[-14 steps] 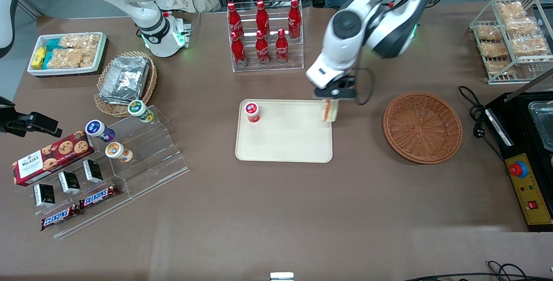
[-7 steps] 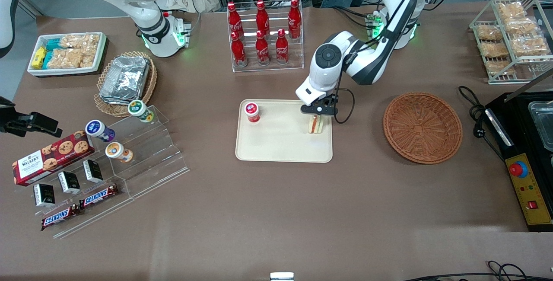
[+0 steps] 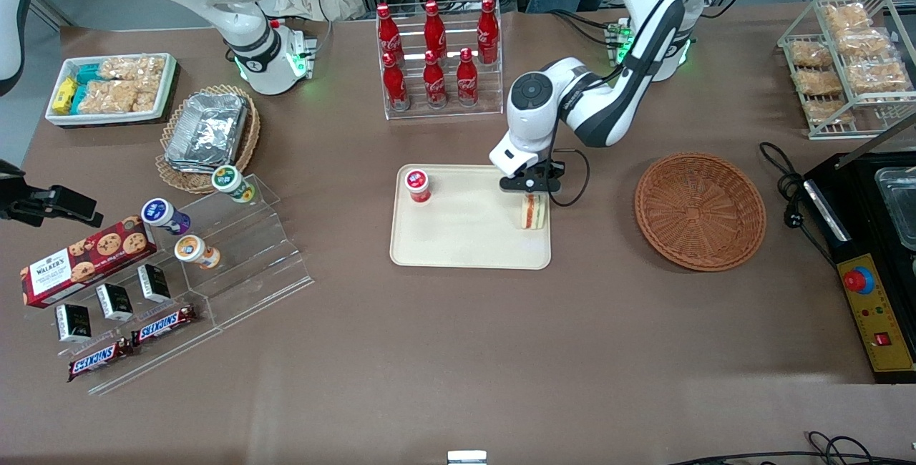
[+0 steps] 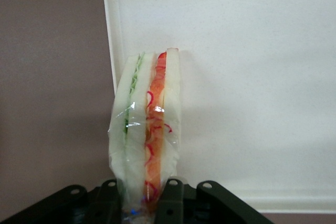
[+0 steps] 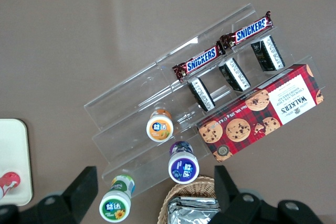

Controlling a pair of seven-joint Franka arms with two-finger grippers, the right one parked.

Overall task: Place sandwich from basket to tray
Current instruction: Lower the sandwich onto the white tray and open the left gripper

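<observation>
The black fingers (image 4: 170, 195) are pinching the sandwich (image 4: 147, 129) from both sides, so the gripper (image 3: 531, 184) is clamped on it, sitting a bit right of the frame's center in the front view. The sandwich (image 3: 531, 212) is standing on edge in clear wrap, down on the tray (image 3: 465, 236) right by the tray's rim on the working arm's end. In the wrist view it's hanging partly over that rim, layers showing: pale bread, green, orange-red.

Counting stuff: one sandwich, one tray, one red-capped cup (image 3: 417, 185) sitting in the tray's upper left corner, well apart from the sandwich. One brown basket (image 3: 700, 210) is sitting right of the tray, with nothing in it.

Around that, six red cola bottles (image 3: 434, 57) are lining a clear rack at upper center. Toward the parked arm's end there's a foil container in a tan basket (image 3: 207, 132), three little cups (image 3: 193, 218) on clear steps, two Snickers bars (image 3: 132, 343) and a cookie box (image 3: 86, 259). Nothing is crowding the gripper.
</observation>
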